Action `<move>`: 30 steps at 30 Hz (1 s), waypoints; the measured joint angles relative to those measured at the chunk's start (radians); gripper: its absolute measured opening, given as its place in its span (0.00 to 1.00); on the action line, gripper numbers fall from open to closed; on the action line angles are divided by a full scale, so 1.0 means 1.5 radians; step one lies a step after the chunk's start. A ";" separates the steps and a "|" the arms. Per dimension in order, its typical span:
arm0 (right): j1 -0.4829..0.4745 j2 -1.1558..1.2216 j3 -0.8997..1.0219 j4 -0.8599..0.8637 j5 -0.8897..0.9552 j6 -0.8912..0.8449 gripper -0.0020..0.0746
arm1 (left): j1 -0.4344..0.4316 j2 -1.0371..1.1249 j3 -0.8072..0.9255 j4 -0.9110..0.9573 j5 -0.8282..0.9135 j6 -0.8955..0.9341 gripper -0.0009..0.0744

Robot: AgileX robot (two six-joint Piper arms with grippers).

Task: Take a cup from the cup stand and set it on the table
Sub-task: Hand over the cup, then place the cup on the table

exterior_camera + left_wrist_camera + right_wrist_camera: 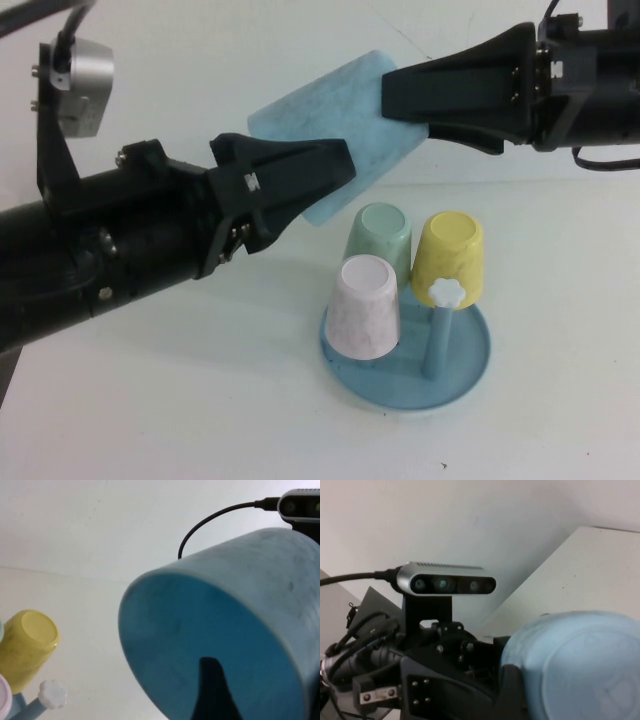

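Tools: left tool point(335, 165) closing on the open rim end of the cup point(335, 115), one finger point(212, 690) inside the mouth; right tool point(400, 92) clamped on the closed base end.
Cup position: held in the air between both tools, clear of the cup stand point(455, 385) and above the table point(560, 400), touching neither.
Cup axis: long axis lies roughly level, running from the left tool's side toward the right tool's; mouth faces the left arm, base the right.
Nearer arm: neither, right grips it and left is closing on it at opposite ends.
Coming move: judged to need one tool to let go, then tipping the cup upright before lowering.
Stand: pale green cup point(380, 235), yellow cup point(452, 255) and white-pink cup point(362, 305) sit inverted on pegs; one capped peg point(440, 330) bare.
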 joint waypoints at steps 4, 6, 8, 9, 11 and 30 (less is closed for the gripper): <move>0.008 0.000 0.000 0.000 -0.012 -0.005 0.74 | 0.000 0.000 0.000 0.000 0.005 0.025 0.24; 0.008 0.000 0.000 0.011 -0.012 -0.003 0.73 | 0.000 0.000 0.000 0.001 0.021 0.033 0.14; 0.008 0.000 0.001 0.017 -0.008 -0.018 0.73 | 0.000 -0.001 -0.001 0.001 0.024 0.042 0.13; 0.009 0.000 0.001 0.022 -0.006 -0.028 0.73 | 0.000 -0.001 -0.002 0.001 0.026 0.045 0.13; 0.009 0.000 0.001 0.026 -0.005 -0.038 0.73 | 0.000 -0.001 -0.004 0.001 0.027 0.050 0.13; -0.121 0.007 0.000 -0.030 0.007 -0.055 0.79 | 0.000 0.000 -0.083 0.298 0.070 -0.127 0.02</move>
